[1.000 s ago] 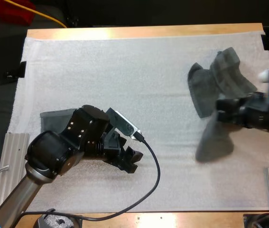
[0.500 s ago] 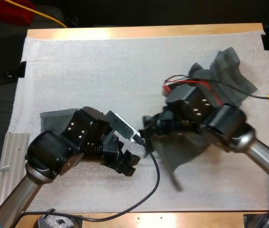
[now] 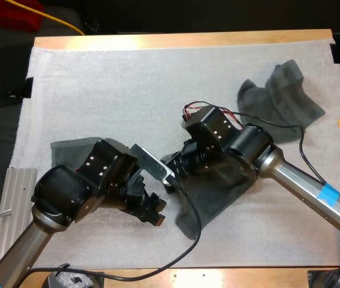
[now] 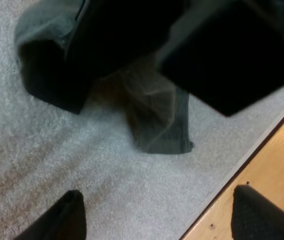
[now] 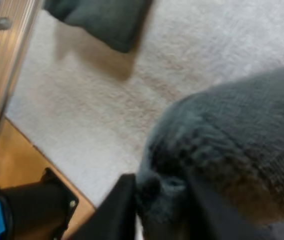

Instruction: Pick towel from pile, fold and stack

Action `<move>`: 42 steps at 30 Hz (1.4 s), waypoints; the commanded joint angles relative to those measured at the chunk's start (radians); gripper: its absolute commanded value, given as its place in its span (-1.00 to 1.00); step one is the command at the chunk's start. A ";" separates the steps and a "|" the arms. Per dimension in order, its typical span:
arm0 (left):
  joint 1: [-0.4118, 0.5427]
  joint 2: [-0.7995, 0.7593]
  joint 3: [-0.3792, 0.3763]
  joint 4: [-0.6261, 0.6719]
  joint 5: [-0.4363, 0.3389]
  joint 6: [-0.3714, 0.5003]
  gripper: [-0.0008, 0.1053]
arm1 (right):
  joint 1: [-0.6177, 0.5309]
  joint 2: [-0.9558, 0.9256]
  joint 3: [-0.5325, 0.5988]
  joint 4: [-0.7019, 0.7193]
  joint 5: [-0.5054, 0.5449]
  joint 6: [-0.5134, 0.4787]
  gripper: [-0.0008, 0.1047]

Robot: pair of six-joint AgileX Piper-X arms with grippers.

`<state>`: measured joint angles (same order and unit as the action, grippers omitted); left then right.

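On the table (image 3: pixel 181 39), at the middle of the white mat (image 3: pixel 128 84), a dark towel (image 3: pixel 217 192) is held apart from the crumpled pile (image 3: pixel 283 99) by the right claw (image 3: pixel 175 165), clamped on its edge, presumably for spreading, while the left claw (image 3: pixel 153 211) is positioned nearby, fingers apart and empty, probably to take a corner.

Dark grey-green towel (image 3: pixel 214 195), white textured mat (image 3: pixel 128 84), light wood table (image 3: pixel 175 40)
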<state>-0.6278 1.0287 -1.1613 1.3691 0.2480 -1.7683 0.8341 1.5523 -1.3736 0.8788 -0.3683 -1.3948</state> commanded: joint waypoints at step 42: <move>0.019 -0.007 0.027 0.017 -0.026 0.012 0.15 | -0.263 -0.226 0.238 0.272 0.388 -0.183 0.34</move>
<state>-0.6069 1.0287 -1.1358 1.3842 0.1997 -1.7508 0.5768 1.3389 -1.1386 1.1596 0.0299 -1.5664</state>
